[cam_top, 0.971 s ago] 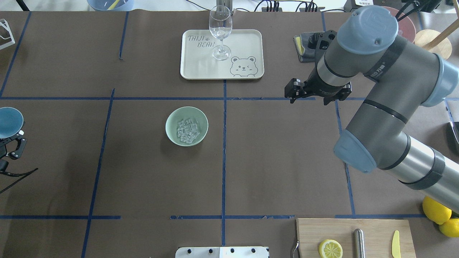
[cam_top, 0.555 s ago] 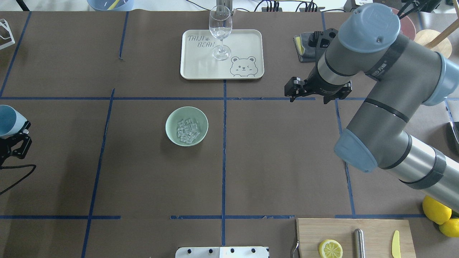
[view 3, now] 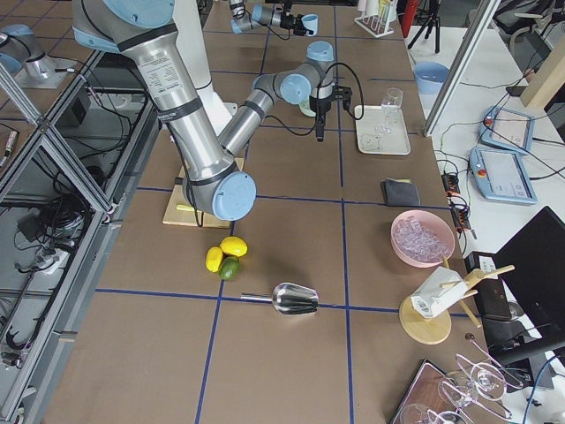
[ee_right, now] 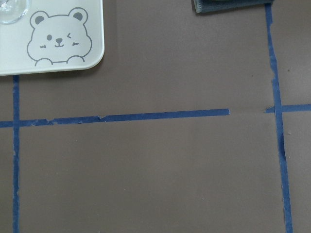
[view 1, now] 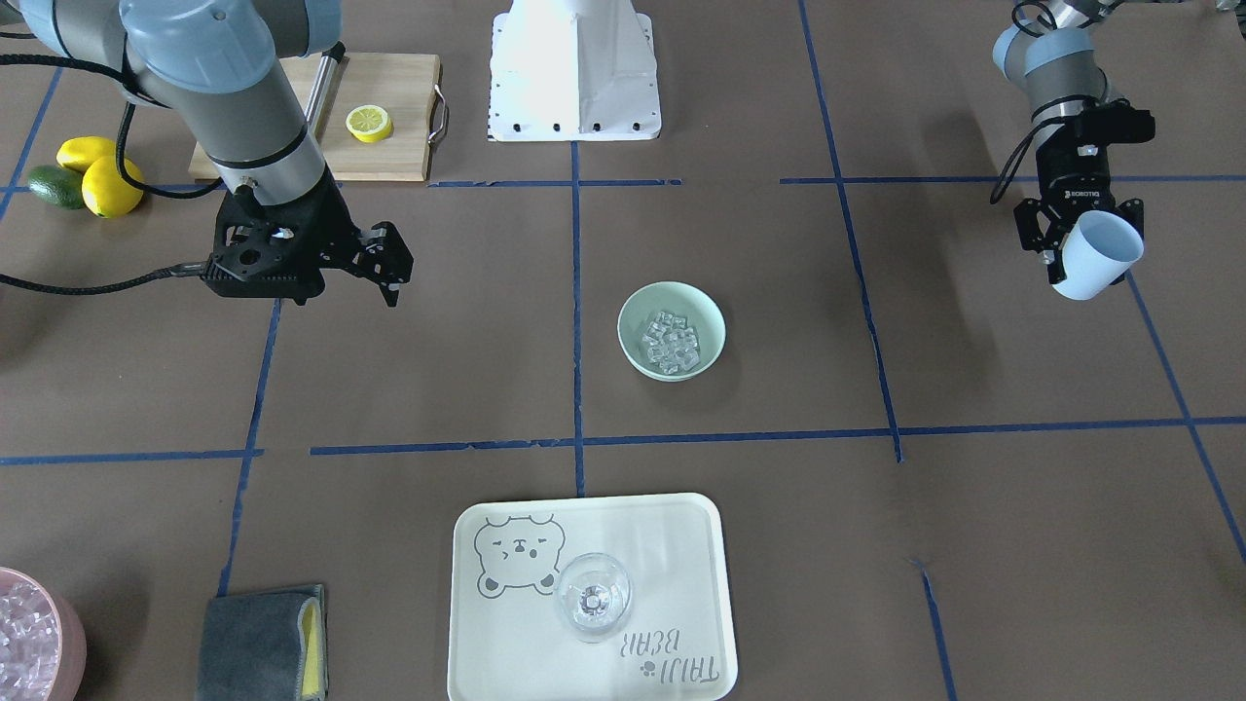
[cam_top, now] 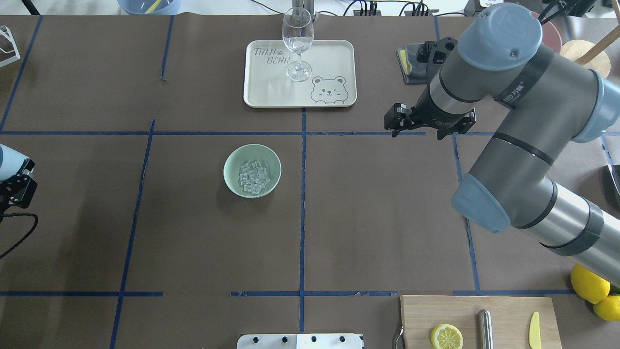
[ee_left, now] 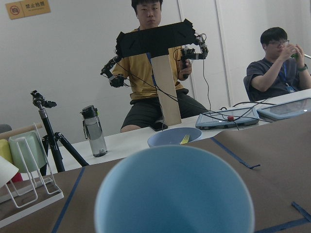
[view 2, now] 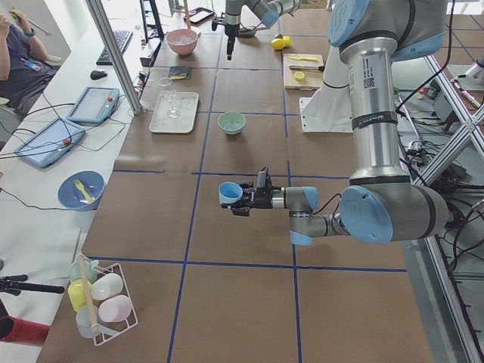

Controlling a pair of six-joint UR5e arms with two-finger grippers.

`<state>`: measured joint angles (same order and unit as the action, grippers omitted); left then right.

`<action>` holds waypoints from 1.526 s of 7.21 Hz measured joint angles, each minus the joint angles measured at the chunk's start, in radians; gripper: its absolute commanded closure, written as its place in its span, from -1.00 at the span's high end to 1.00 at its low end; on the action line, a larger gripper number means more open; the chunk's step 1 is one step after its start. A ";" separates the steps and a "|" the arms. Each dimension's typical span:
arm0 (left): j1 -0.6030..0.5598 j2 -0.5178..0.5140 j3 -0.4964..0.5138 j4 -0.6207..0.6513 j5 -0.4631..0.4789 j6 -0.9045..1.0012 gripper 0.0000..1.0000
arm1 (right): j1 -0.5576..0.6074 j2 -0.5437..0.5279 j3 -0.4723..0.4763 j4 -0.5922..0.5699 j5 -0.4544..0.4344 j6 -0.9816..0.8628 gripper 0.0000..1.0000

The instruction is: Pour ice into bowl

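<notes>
The mint-green bowl (cam_top: 231, 165) stands left of the table's middle and holds the heap of clear ice cubes (cam_top: 254, 177); bowl (view 1: 709, 321) and ice (view 1: 670, 343) also show in the front view. My left gripper (view 1: 1071, 243) is shut on a light blue cup (view 1: 1098, 255), held above the table far to the bowl's left, near the table's end (view 2: 230, 193). The left wrist view shows the cup up close. My right gripper (view 1: 387, 265) is open and empty, hanging over bare table right of the bowl.
A cream tray (cam_top: 334, 58) with a wine glass (cam_top: 297, 39) lies beyond the bowl. A cutting board (cam_top: 503, 310) with a lemon half and utensils sits near the robot base. A pink tub of ice (view 3: 422, 238), grey cloth (view 1: 263, 643) and metal scoop (view 3: 296, 299) lie on the right.
My left gripper has stayed nearly in place but turned the cup, whose mouth no longer faces the overhead camera. The right arm has barely moved.
</notes>
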<state>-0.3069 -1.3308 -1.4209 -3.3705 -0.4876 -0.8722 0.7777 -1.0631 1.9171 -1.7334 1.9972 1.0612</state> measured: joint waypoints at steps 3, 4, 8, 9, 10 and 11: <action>0.007 -0.035 0.081 0.016 0.083 -0.115 -1.00 | 0.001 0.001 0.003 0.000 0.001 0.000 1.00; 0.009 -0.042 0.101 0.018 0.096 -0.121 -1.00 | 0.001 0.001 0.003 0.000 0.001 0.000 1.00; 0.015 -0.049 0.119 0.086 0.076 -0.111 -1.00 | 0.003 -0.001 0.002 0.000 0.002 -0.001 1.00; 0.017 -0.057 0.119 0.107 0.067 -0.111 -1.00 | 0.004 -0.001 0.002 0.000 0.002 -0.001 1.00; 0.018 -0.070 0.119 0.116 0.061 -0.114 -1.00 | 0.004 -0.001 0.002 0.000 0.002 0.000 1.00; 0.018 -0.081 0.120 0.119 0.057 -0.128 -1.00 | 0.005 -0.001 0.003 0.000 0.002 0.000 1.00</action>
<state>-0.2887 -1.4121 -1.3008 -3.2515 -0.4310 -1.0006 0.7822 -1.0637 1.9198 -1.7334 1.9988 1.0613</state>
